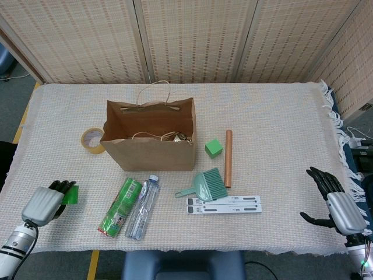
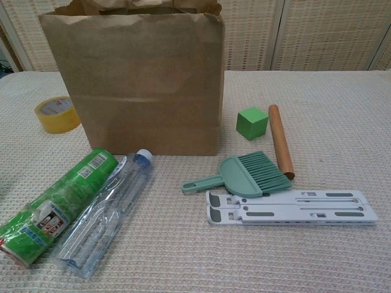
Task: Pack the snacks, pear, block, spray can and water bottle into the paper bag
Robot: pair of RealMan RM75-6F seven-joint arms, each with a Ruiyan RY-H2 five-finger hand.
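The brown paper bag stands open at mid-table, with shiny snack packs inside. In front of it lie a green spray can and a clear water bottle, side by side. A green cube block sits to the right of the bag. My left hand is at the near left edge, its fingers curled around a small green piece. My right hand rests open at the near right edge, holding nothing. No pear shows.
A yellow tape roll lies left of the bag. A brown rod, a teal dustpan brush and a white folding stand lie right of the bottle.
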